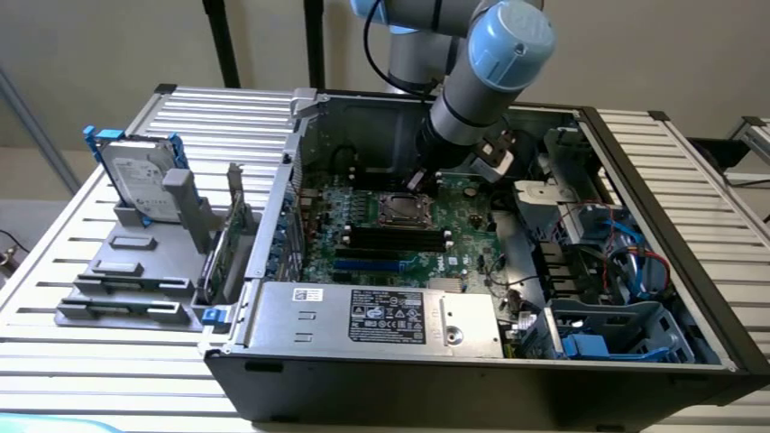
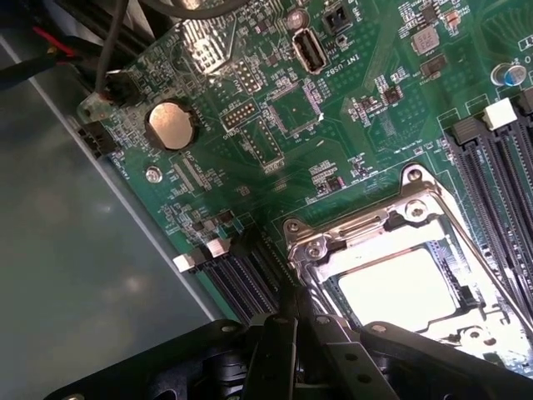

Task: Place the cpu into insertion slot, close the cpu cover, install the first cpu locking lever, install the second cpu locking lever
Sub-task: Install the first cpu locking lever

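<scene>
Wrist view: the cpu (image 2: 398,285) lies seated in the slot (image 2: 454,292), its pale metal face showing bright through the square window of the cover (image 2: 354,237), which looks folded down over it. The cover's silvery frame carries screw heads at its corners, and a thin lever (image 2: 483,250) runs along one side of it, beside the black memory strips (image 2: 500,167). The end effector (image 2: 291,333) sits at the cover's near edge with its dark fingers pressed together; whether the tips touch the frame or a lever end I cannot tell, and they pinch nothing that can be made out. In the exterior view the end effector (image 1: 417,180) hangs under the arm (image 1: 481,81) just behind the socket (image 1: 401,207), low over the green board (image 1: 463,230) inside the open case (image 1: 673,298), which lies on a slatted surface (image 1: 216,117).

As for handling, the cpu is judged light, thin, rigid and fragile: its flat face is smooth and slippery, and it would be taken only by opposite edges, never pressed from above. The cover is stiff sheet metal on a hinge and is best pushed near its free edge. The levers look like springy steel wire that would resist and could snap back; the bent end of each is the place to push or hook, with steady force kept away from the small parts on the board around the socket.
</scene>
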Available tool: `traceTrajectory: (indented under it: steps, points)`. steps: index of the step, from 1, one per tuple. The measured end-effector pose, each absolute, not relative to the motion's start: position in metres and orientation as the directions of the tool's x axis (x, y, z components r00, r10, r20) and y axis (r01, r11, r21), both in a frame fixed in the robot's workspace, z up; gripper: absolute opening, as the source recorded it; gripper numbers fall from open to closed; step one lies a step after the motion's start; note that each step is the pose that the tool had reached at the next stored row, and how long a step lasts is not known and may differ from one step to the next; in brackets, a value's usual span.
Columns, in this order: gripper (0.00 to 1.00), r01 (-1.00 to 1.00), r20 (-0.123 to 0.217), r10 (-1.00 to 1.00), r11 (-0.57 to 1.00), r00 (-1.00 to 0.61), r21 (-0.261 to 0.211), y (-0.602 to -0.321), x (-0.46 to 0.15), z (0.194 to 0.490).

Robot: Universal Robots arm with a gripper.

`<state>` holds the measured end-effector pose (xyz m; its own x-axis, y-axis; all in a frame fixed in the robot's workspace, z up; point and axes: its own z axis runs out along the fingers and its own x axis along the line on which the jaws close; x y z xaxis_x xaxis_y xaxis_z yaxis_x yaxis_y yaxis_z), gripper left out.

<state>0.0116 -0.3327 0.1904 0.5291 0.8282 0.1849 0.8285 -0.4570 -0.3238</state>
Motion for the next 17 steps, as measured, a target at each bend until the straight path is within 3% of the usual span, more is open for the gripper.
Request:
traceTrajectory:
  steps: [17]
  points:
    - [0.11,0.837,0.174,0.841,-0.444,0.512,-0.319,-0.333,-0.003,0.204]
